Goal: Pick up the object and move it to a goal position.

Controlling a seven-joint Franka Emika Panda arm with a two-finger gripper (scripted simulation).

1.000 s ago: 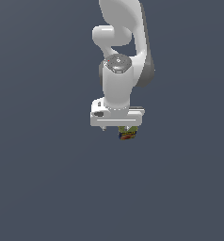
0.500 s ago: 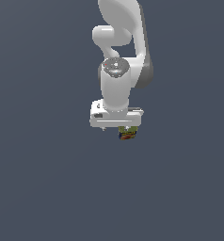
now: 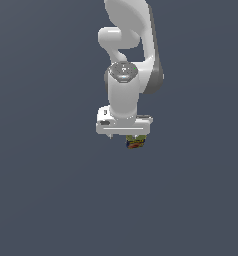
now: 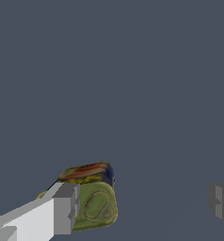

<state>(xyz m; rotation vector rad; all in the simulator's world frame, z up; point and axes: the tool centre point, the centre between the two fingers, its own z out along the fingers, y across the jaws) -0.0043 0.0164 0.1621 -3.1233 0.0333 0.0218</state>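
1. Background: a uniform dark slate-grey field fills both views; no edge, seam or horizon can be made out in it.
2. Arm: the white Franka arm enters from the top of the exterior view and points straight down, ending in a broad white hand block.
3. Pincer: it hangs below the hand block. In the wrist view its two fingers stand far apart, one white-and-grey fingertip at one side and the other fingertip at the opposite side, with bare background between them; the jaws are spread wide.
4. Object: a small blocky item with an olive-green face bearing an oval mark, and an orange-red, yellow and dark blue top. It lies beyond one finger, partly hidden behind its tip; the other finger is well apart from it.
5. Object, exterior view: it shows just under the hand block, toward the exterior view's right of the pincer's centre. Whether it rests on a surface cannot be told.
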